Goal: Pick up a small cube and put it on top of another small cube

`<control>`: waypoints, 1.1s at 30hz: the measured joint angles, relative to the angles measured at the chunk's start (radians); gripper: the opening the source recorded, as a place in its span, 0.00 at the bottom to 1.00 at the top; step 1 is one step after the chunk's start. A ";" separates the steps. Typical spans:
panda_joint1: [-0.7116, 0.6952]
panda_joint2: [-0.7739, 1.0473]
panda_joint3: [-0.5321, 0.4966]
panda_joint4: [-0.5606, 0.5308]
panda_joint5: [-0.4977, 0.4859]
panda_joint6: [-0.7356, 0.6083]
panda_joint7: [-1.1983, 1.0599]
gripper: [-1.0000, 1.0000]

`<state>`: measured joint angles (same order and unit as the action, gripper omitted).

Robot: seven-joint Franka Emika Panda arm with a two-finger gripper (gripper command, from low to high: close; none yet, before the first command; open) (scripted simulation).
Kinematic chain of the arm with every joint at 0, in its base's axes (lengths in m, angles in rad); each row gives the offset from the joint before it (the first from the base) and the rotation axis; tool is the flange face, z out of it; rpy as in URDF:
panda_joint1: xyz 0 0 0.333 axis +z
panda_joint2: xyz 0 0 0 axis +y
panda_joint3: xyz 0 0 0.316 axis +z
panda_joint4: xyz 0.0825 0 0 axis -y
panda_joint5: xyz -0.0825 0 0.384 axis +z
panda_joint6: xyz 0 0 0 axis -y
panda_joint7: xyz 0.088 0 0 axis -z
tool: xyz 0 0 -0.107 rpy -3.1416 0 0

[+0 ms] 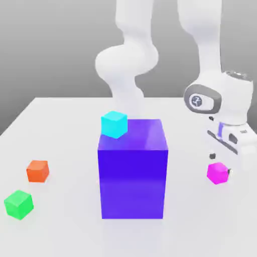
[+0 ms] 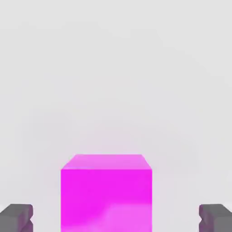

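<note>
The small magenta-pink cube [image 1: 218, 173] rests on the white table [image 1: 60, 130] at the exterior view's right. My gripper [image 1: 221, 164] hangs right over it, open, with its dark fingertips [image 1: 213, 156] at about the height of the cube's top. In the hand view the cube [image 2: 106, 192] sits between the two grey fingers [image 2: 17, 217], with a clear gap on each side. Other small cubes are in view: a cyan cube [image 1: 114, 124] on top of a big purple-blue block, and an orange cube [image 1: 38, 170] and a green cube [image 1: 19, 204] on the table.
A big purple-blue block [image 1: 132, 168] stands in the middle of the table, between the magenta cube and the orange and green ones. The cyan cube shows at its upper left corner. The white arm [image 1: 125, 65] rises behind the block.
</note>
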<state>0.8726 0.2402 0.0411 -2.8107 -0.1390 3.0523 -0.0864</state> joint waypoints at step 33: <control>-0.487 -0.176 -0.145 0.306 0.251 -0.283 -0.636 0.00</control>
<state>0.3857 0.0639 -0.1043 -2.5042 0.1120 2.7693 -0.7226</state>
